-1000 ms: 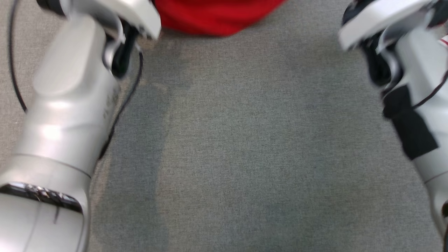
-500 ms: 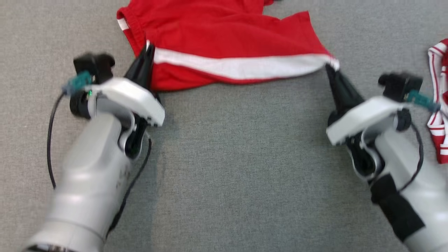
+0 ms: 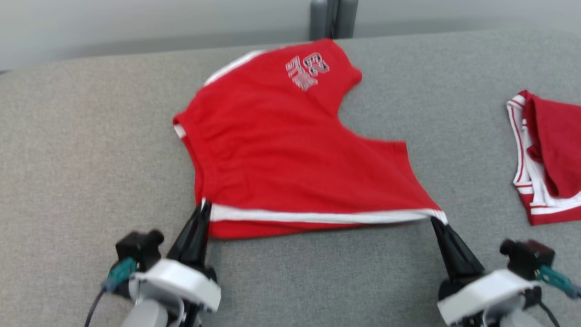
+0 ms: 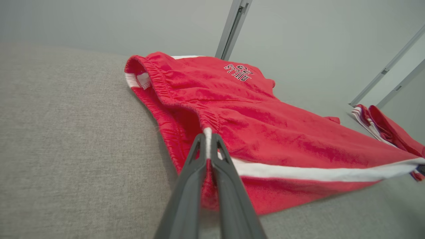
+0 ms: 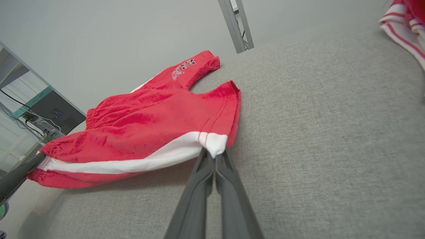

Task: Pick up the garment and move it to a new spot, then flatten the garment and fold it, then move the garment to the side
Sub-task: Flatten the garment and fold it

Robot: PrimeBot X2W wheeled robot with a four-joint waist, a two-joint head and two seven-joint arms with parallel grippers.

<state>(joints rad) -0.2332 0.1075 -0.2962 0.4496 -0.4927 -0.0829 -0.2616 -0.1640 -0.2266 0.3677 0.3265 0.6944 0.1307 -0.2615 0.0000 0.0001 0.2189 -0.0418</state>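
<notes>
Red cloth: the garment (image 3: 290, 154) is a pair of red shorts, spread out near the middle of the table (image 3: 91, 136), with one leg reaching toward the far edge.
White stripe (image 3: 317, 217): runs along the near edge of the garment and is stretched nearly straight from one pincer to the other.
Waistband: gathered elastic on the left side of the garment. Its near corner is the left grip point.
Lettering (image 3: 307, 71): a printed mark on the far leg, close to the hem.
Near edge: raised slightly, with a shadow on the table beneath it. The rest of the cloth lies on the surface with shallow wrinkles.
Left pincer (image 3: 203, 211): fingers pressed together on the waistband end of the white stripe. In the left wrist view (image 4: 208, 137) the cloth is seen clamped between the two dark fingers.
Right pincer (image 3: 436, 222): fingers pressed together on the leg-hem end of the white stripe. In the right wrist view (image 5: 214, 154) the white corner sits pinched at the tips.
Pincer spacing: well apart, one at each near corner of the garment, both pointing away from the robot.
Table: covered in grey woven fabric.
Second garment (image 3: 549, 159): red and white, folded, lying at the right edge of the table, well apart from the shorts.
Metal post (image 3: 333, 18): upright, beyond the far edge of the table, against a pale wall.
</notes>
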